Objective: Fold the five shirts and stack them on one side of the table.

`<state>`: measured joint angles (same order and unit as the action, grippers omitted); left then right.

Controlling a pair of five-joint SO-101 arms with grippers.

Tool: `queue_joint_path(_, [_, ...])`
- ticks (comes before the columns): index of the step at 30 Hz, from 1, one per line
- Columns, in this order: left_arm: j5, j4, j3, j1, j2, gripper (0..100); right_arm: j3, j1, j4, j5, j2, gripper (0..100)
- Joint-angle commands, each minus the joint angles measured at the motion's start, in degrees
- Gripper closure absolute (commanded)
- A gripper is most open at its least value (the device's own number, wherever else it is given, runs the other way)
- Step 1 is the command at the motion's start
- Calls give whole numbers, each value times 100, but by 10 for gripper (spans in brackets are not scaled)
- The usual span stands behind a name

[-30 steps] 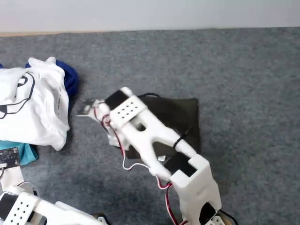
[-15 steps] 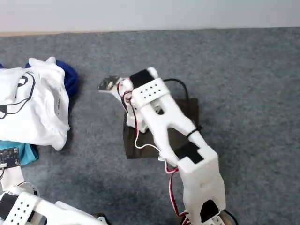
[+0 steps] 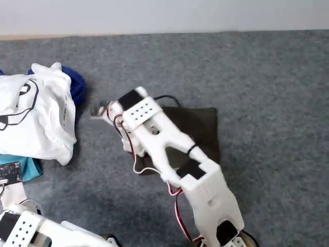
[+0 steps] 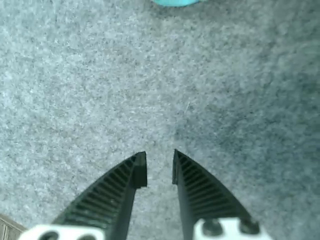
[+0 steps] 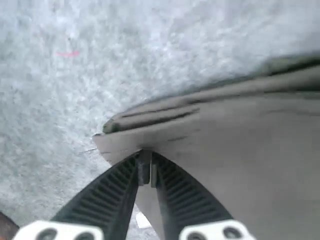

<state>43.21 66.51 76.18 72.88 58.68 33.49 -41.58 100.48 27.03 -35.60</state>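
High view: the dark shirt (image 3: 199, 127) lies folded into a rough square near the middle of the grey table (image 3: 272, 87). The right arm stretches across it and hides its near corner. The right gripper (image 3: 101, 110) shows at the side of the shirt that faces the unfolded pile. In the right wrist view its fingers (image 5: 120, 190) are shut and empty, their tips over the dark shirt (image 5: 240, 150) near a corner. That corner is not held, with further layers of the fold showing just behind it.

Well apart, at the table's edge, lies the heap not yet folded: a white shirt (image 3: 36, 118) on top, a blue shirt (image 3: 77, 85) peeking out behind it and a teal shirt (image 3: 28, 167) under its near side. The left arm (image 3: 31, 231) rests in the near corner. In its wrist view the left gripper (image 4: 159, 167) hangs over bare table, its fingers a little apart and holding nothing.

The grip is the weak point, I judge. So little cloth sits between the tips that a pull could slip it free. If only the top layer is caught, hauling on it would peel the fold open instead of shifting the whole shirt. The table's rough surface may also drag at the lower layers and rumple them. A move toward the heap risks tangling the folded shirt with the loose ones.
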Motion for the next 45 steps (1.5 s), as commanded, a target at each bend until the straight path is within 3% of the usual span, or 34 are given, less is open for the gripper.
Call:
queue_joint_path(1, [53,-105,-57,-35,79,903,176,426,259,-167,866,988])
queue_joint_path(15, [35,-105,-40,-35,79,903,-2163,1024,119,-1626,2185,988])
queue_joint_path(23, [35,-105,-40,0,79,903,-2980,2141,-391,-2848,2193,988])
queue_joint_path(34, [35,-105,-22,-44,79,903,-4853,2905,-1473,-2822,2220,988])
queue_joint_path(45, [35,-105,-22,-44,79,903,-4079,3002,-1288,-2532,3407,983])
